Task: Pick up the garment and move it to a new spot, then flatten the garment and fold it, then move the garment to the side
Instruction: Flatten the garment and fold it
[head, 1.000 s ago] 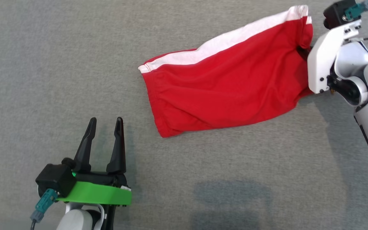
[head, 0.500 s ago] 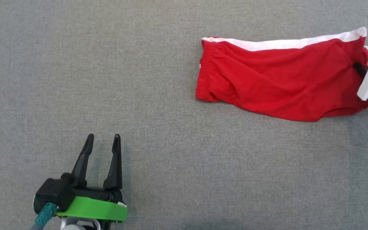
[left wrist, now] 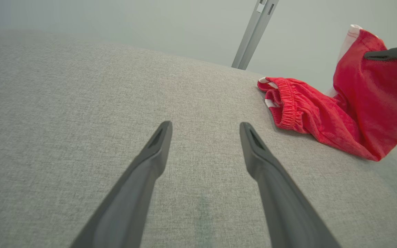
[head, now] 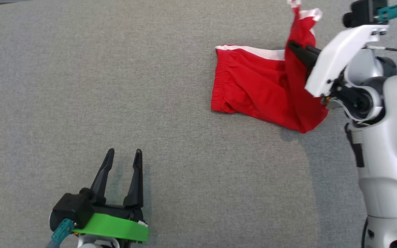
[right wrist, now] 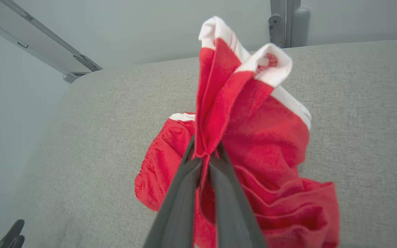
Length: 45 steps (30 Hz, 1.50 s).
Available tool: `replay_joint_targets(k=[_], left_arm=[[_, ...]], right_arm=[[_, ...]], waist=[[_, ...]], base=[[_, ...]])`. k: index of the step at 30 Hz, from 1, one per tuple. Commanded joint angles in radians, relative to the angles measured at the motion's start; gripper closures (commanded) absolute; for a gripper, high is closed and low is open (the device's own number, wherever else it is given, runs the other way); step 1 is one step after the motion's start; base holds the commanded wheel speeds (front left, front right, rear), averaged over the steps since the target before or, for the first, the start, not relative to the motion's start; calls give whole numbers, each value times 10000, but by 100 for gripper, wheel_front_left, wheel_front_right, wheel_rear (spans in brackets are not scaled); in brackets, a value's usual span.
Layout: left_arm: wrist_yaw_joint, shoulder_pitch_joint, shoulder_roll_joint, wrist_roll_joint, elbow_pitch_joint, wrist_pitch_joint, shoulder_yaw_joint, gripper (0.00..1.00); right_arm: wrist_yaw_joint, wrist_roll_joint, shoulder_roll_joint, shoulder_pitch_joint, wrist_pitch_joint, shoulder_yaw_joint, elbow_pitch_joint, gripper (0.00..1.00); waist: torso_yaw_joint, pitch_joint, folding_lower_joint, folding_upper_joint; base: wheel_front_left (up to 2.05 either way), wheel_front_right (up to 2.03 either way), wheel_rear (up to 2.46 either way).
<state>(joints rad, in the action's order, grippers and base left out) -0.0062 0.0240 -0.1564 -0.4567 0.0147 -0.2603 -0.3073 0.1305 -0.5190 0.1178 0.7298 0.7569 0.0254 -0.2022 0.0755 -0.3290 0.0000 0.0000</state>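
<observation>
The garment point(head: 253, 88) is a pair of red shorts with a white side stripe, lying on the grey cloth surface at the upper right of the head view. My right gripper point(head: 293, 46) is shut on its right hem end and holds that end lifted above the surface, so the cloth point(right wrist: 226, 103) bunches upward past the fingertips. The elastic waistband end point(left wrist: 284, 103) still rests flat to the left. My left gripper point(head: 124, 153) stands open with nothing in it at the lower left, far from the garment point(left wrist: 367, 96).
A grey fabric table top point(head: 81, 86) spreads under everything. A pale wall and a metal frame post point(left wrist: 253, 31) stand behind its far edge. My right arm's white body point(head: 388, 148) occupies the right side of the head view.
My right gripper has lifted the garment's right end and carried it leftward over the rest, so the shorts are now partly doubled up. The head camera has shifted; the left gripper stays open.
</observation>
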Motion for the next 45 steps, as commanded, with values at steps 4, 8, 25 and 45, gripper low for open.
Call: replay_joint_targets(k=[4,8,25,45], left_arm=[[-170,361,154,17,265,-22,-204,0],[-297,506,311,68,602,-33,-401,0],[-542,490,718,138,1482,-53,-479,0],[-78,-1352,648,372,774,-47,1503,0]], right_arm=[[3,622,-505,308,-210,105,-615,100],[3,803,-650,611,-798,91,-1572,100],[3,-1075,-655,1714,-3406,2086,-5130,0],[1,1754,1895,-3045,-8379,1698,-1155,0]], waist=[[476,-69,0,0],[946,-140,0,0],[1541,278,0,0],[-727,2389,0,0]], base=[[0,0,0],[0,0,0],[0,0,0],[0,0,0]])
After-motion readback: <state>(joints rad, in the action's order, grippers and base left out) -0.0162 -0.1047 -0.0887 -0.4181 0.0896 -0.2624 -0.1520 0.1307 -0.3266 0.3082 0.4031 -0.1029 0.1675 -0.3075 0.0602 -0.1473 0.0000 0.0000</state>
